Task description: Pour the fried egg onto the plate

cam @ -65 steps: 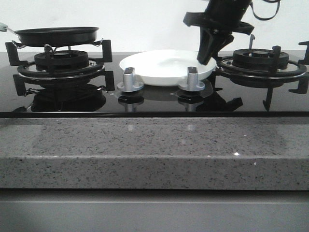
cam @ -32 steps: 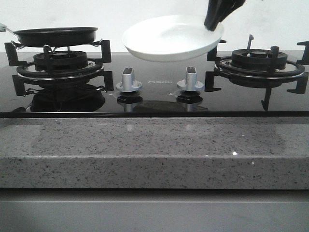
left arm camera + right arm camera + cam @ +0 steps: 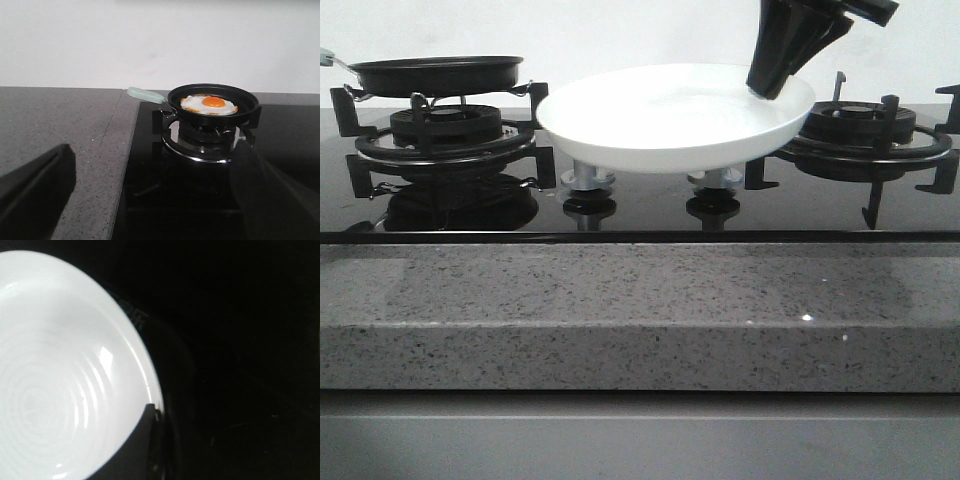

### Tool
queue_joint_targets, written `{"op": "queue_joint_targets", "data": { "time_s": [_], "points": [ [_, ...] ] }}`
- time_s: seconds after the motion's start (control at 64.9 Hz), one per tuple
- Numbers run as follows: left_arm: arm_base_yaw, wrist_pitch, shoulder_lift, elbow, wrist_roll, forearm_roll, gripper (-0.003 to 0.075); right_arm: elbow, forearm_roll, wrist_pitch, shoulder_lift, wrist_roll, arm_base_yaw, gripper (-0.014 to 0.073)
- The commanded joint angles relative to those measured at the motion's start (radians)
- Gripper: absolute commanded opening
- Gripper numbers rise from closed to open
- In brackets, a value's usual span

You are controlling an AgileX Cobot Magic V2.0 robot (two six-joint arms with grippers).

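We see the right hand (image 3: 772, 88) clamped on the far right rim of the plate (image 3: 660, 125), holding it in the air above the stove knobs (image 3: 585, 178). The fried egg (image 3: 209, 104) (yolk up) lies in the black pan (image 3: 214, 102) on the burner (image 3: 445, 135) left of the plate. Our left hand (image 3: 150, 190) hangs spread wide and holds nothing, short of the pan, over the counter (image 3: 55, 120).

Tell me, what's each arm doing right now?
Right gripper clamped on the plate rim, plate held above the knobs. Left gripper open, empty. Fried egg sits in the pan on the burner.
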Motion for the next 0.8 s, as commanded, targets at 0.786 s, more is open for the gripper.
{"op": "queue_joint_targets", "data": {
  "time_s": [0.786],
  "points": [
    [0.001,0.155,0.4,-0.316,-0.009,-0.504,0.062,0.072,0.079,-0.101,-0.122,-0.03,0.003,-0.0067]
  ]
}}
